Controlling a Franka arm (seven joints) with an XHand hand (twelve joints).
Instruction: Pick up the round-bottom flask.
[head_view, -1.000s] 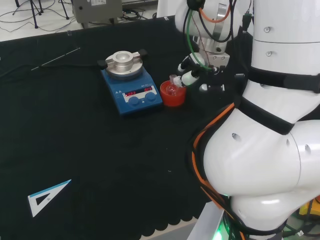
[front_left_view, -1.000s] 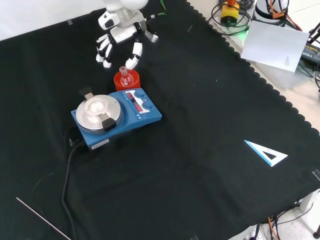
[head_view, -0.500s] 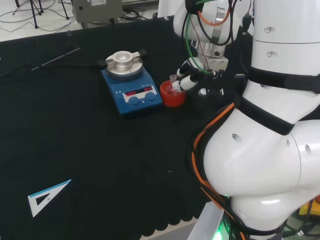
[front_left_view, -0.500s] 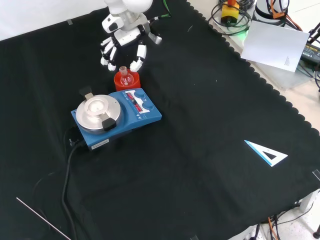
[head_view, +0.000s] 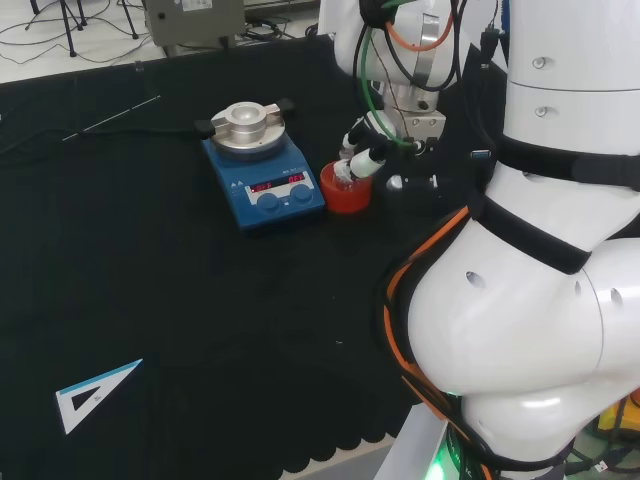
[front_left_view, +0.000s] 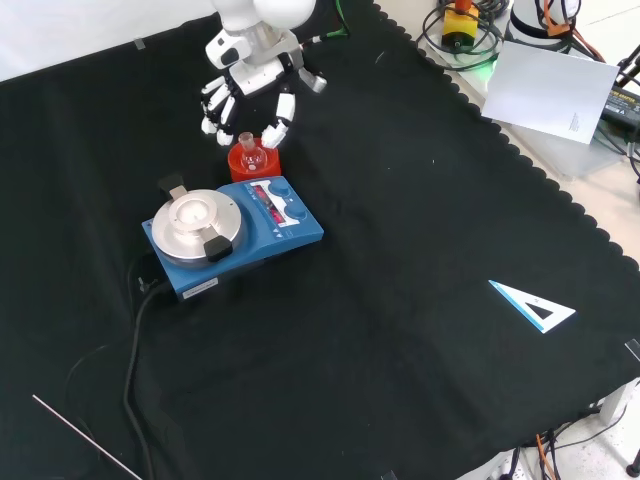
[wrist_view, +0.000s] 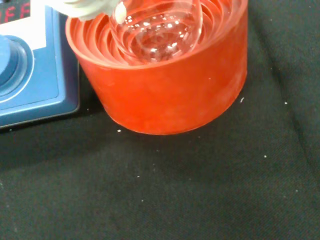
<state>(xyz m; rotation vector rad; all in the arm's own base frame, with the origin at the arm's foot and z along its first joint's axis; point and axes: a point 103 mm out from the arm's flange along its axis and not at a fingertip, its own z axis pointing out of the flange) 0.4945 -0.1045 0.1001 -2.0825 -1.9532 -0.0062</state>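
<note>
Clear glass round-bottom flask (front_left_view: 250, 152) upright in a red ribbed stand (front_left_view: 254, 164), neck pointing straight up.

Its bulb (wrist_view: 159, 27) sits low in the stand's ribbed hollow, and nothing can be made out inside the bulb. In the front view the stand is just beyond the blue stirrer plate (front_left_view: 232, 236), close against its control panel; in the head view it is at that plate's right. The hand (front_left_view: 245, 88) hangs over the flask with its fingers (front_left_view: 274, 122) spread and bent downward to both sides of the neck; whether any fingertip touches the glass is hard to tell, though in the head view one finger (head_view: 361, 160) looks to be right at the neck. A white set square (front_left_view: 533, 303) and a thin rod (front_left_view: 85, 436) lie well apart on the black cloth (front_left_view: 400, 220), and the plate's cable (front_left_view: 135, 345) runs off toward the rod.
</note>
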